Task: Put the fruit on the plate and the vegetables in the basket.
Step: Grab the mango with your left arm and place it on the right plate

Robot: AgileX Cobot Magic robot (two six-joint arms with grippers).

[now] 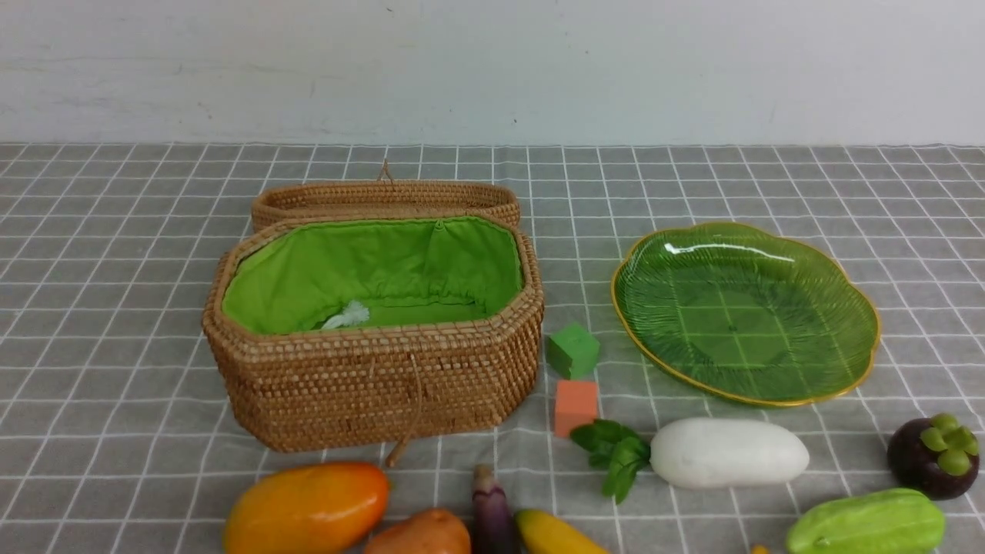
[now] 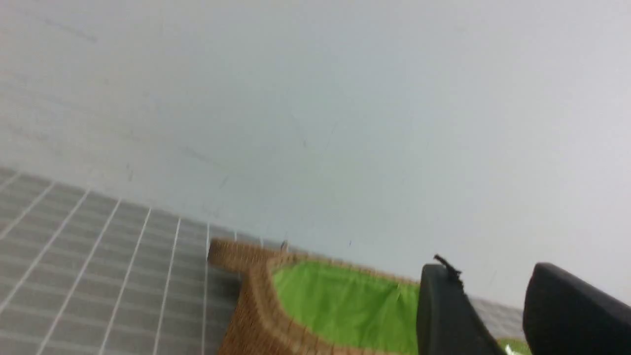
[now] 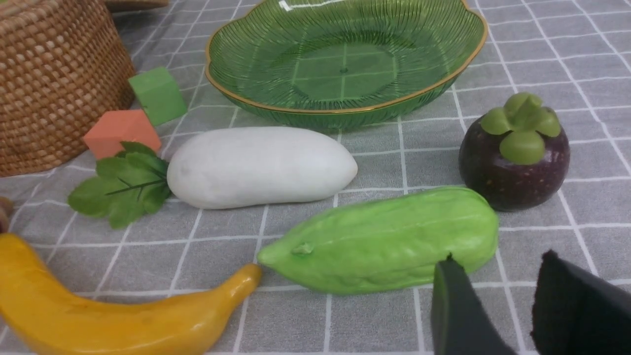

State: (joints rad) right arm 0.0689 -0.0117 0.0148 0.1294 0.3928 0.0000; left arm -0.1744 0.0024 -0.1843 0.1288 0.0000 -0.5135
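Well, basket [image 1: 369, 385] open w/ white scrap [image 1: 348, 314].

L fingers [image 2: 443, 315] & R fingers [image 3: 458, 320]: matte blk, tapered.

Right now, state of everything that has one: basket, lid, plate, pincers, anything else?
basket: open, no vegetables visible inside
lid: off, lying behind the basket
plate: empty
left pincer: open, holding nothing
right pincer: open, holding nothing
mangosteen: upright, cap up, not on the plate
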